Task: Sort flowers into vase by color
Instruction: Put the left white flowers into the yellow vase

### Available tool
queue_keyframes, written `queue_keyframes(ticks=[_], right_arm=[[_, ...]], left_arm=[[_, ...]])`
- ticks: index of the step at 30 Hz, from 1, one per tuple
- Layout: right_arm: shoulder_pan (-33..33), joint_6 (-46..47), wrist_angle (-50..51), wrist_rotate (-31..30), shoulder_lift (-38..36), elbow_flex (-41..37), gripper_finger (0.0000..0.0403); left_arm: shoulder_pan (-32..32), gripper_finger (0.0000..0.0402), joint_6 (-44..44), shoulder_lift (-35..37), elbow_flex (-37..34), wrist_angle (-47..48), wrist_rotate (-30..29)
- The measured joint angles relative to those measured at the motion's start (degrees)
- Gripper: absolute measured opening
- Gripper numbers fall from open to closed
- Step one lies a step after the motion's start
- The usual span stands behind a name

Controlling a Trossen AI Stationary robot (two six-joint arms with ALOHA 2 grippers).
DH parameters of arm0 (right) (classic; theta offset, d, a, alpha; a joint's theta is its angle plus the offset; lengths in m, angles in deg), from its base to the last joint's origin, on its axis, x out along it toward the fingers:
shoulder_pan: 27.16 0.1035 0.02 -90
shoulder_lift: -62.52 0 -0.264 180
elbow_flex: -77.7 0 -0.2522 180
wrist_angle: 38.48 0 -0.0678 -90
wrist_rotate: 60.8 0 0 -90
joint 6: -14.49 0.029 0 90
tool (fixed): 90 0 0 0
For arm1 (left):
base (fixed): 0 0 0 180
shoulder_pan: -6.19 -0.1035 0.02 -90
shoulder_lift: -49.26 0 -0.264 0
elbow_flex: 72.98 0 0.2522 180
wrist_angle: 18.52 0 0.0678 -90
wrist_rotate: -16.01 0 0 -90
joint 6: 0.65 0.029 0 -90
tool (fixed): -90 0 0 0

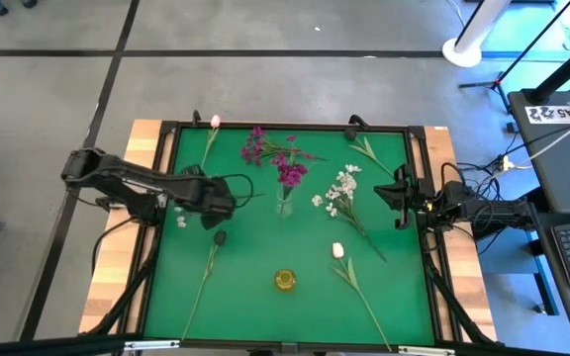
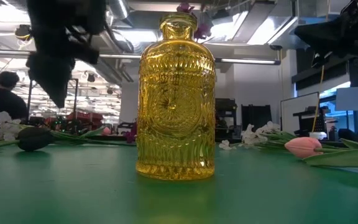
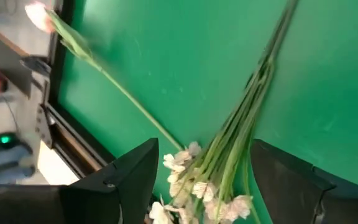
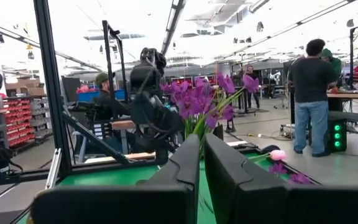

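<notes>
We've got the left gripper [image 3: 197, 180] spread wide, with the white spray [image 3: 194, 199] between its fingers. We should drop straight down and pinch the bunched stems, not the blossoms. The right gripper [image 4: 201, 171] waits closed and empty.

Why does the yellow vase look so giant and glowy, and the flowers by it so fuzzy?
Low view: the yellow vase stands right by the camera, with bright ceiling lights behind it; the pink bud is soft. Left wrist view: the white flowers are smeared.

Flowers [image 1: 342, 194] scattered around vases [image 1: 284, 201] on table [image 1: 394, 178].
</notes>
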Motion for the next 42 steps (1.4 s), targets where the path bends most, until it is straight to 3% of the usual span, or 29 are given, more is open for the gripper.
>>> queue_keyframes(ticks=[8, 12, 21, 33, 42], right_arm=[[0.0, 0.3, 0.2, 0.4, 0.0, 0.0, 0.0026], [0.0, 0.7, 1.8, 1.1, 0.0, 0.0, 0.0026], [0.0, 2.0, 2.9, 1.1, 0.0, 0.0, 0.0026], [0.0, 3.3, 2.6, 1.5, 0.0, 0.0, 0.0026], [0.0, 3.4, 2.5, 1.5, 0.0, 0.0, 0.0026]], left_arm=[[-10.5, 0.0247, 8.1, 0.1, -3.9, -8.5, 13.6], [-13.6, 0.0247, 10.3, 0.5, -7.4, -11.8, 15.3], [-19.6, 0.0247, 11.5, 0.5, -7.2, -12.6, 16.7], [-18.2, 0.0247, 10.3, 0.4, -8.3, -15.3, 19.7], [-17.1, 0.0247, 5.9, 0.4, -15.0, -24.2, 22.2]])
